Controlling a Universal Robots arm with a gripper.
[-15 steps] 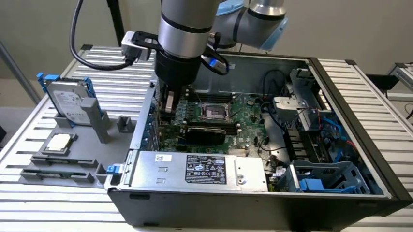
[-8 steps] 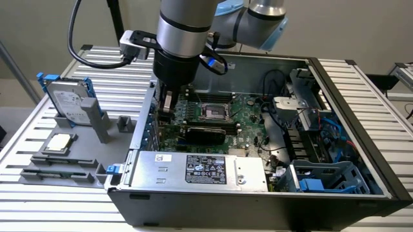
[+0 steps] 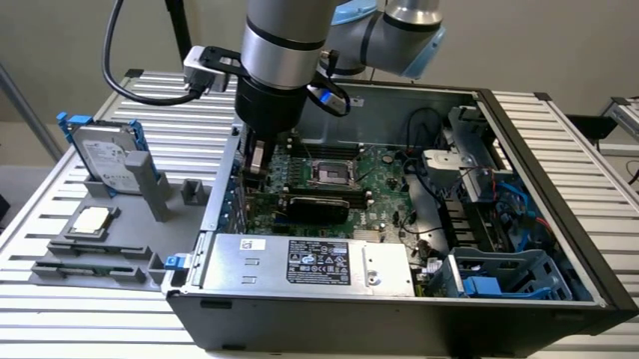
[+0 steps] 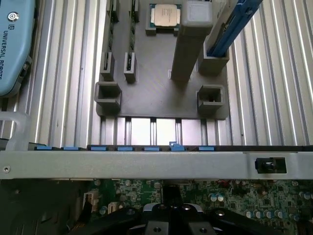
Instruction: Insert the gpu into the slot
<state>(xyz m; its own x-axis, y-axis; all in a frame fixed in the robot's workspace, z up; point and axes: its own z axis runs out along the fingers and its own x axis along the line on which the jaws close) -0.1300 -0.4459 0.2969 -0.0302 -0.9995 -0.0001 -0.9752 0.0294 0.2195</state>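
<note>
The arm reaches down into the open computer case point(image 3: 519, 247), its gripper point(image 3: 257, 168) low over the motherboard point(image 3: 384, 176) near the case wall on the exterior view's left. The gpu point(image 3: 314, 203), black face showing, sits on the board just beside the gripper, in front of the processor socket point(image 3: 331, 172). The gripper is shut, with nothing in it. Outside on the bench point(image 3: 559, 127), a grey fixture tray point(image 4: 156, 98) holds a hard drive point(image 3: 105, 157) and a processor chip point(image 4: 165, 14).
</note>
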